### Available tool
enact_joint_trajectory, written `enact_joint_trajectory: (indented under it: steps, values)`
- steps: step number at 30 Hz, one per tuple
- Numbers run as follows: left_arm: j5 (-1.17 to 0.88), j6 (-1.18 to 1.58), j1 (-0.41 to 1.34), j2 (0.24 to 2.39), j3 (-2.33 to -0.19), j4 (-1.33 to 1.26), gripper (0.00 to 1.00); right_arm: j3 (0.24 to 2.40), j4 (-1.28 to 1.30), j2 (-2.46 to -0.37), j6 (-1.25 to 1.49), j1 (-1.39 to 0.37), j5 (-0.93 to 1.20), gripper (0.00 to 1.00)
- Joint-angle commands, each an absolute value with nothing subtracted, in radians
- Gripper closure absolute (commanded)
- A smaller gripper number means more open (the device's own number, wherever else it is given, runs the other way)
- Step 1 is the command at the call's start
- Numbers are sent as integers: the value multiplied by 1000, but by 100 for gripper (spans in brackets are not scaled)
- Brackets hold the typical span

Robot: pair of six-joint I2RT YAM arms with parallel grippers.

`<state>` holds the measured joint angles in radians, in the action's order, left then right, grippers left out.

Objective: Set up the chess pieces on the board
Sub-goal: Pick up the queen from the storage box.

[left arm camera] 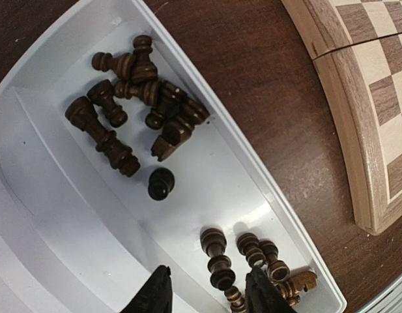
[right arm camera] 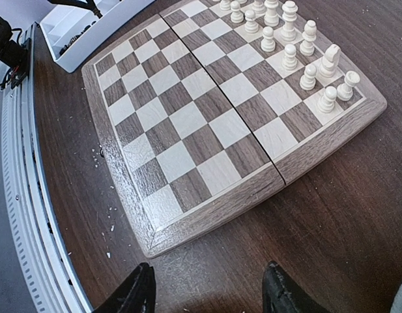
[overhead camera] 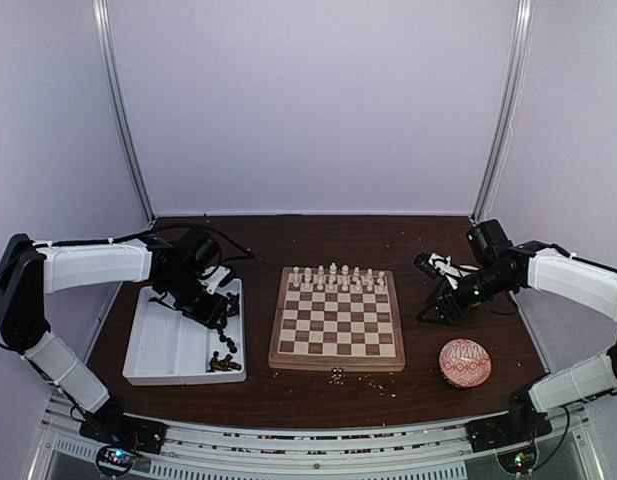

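Observation:
The wooden board [overhead camera: 336, 322] lies at the table's middle, with cream-white pieces [overhead camera: 333, 278] standing in its two far rows; they also show in the right wrist view [right arm camera: 288, 39]. Dark brown pieces [left arm camera: 139, 98] lie loose in the white tray [overhead camera: 168, 345]. My left gripper [left arm camera: 207, 293] is open above the middle of the tray's right side, its fingers either side of a lying dark piece [left arm camera: 217, 257]. My right gripper [right arm camera: 207, 293] is open and empty above the bare table right of the board [right arm camera: 201, 124].
A red-and-white patterned ball [overhead camera: 465, 362] lies at the near right. A small metal clasp and pale crumbs [overhead camera: 383, 378] are at the board's front. The tray's divider [left arm camera: 70, 169] runs beside the pieces.

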<state>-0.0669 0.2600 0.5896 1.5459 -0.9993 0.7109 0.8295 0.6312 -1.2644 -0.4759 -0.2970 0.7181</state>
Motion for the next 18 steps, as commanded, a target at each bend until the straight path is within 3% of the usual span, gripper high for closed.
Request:
enact_joint_trajectory:
  steps: [1, 11, 18]
  values:
    - [-85, 255, 607, 1578, -1028, 705, 62, 852, 627, -1285, -492, -301, 733, 44]
    - [-78, 256, 609, 1605, -1028, 709, 81, 860, 633, -1308, -494, -301, 742, 44]
    - [-54, 251, 620, 1585, -1077, 755, 100, 864, 635, -1312, -494, -302, 742, 45]
